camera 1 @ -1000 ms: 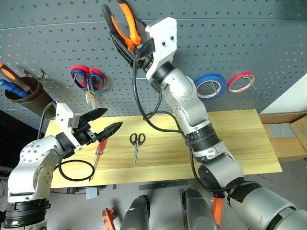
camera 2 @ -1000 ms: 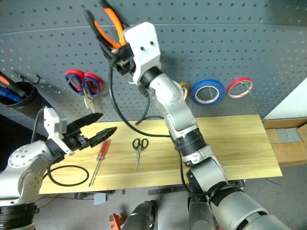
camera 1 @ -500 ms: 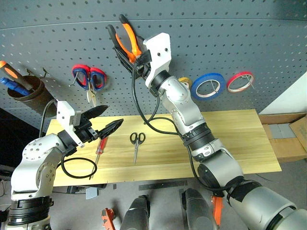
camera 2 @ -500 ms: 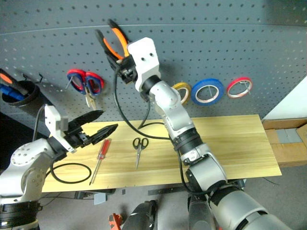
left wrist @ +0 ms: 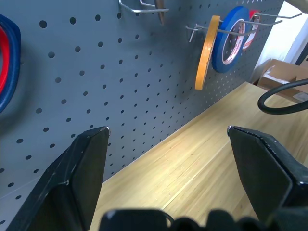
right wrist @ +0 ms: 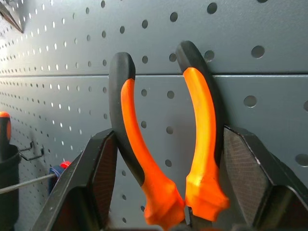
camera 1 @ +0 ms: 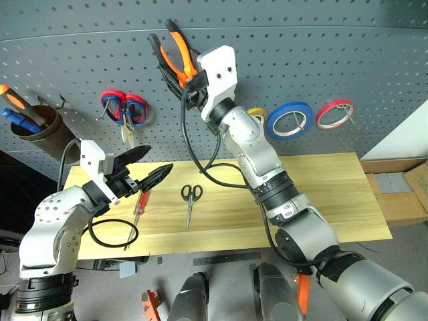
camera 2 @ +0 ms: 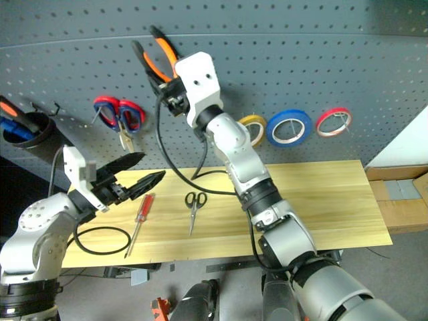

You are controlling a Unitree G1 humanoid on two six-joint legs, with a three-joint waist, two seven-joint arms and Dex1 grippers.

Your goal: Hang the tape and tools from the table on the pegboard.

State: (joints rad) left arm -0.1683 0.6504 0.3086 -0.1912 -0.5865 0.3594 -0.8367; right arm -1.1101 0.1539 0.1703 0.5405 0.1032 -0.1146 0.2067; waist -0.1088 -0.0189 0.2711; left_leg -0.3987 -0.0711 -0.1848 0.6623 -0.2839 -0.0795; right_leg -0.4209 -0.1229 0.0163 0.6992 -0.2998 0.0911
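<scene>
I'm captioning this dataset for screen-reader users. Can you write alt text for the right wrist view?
The right gripper is closed around a pair of pliers with orange-and-black handles, held handles-up close in front of the dark grey pegboard. Its two black fingers press against the outsides of the two handles.

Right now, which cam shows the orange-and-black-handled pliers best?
Right wrist view: the orange-and-black-handled pliers show close up, handles up against the grey pegboard, between the right gripper fingers. Both eye views show them small, high on the board.
</scene>
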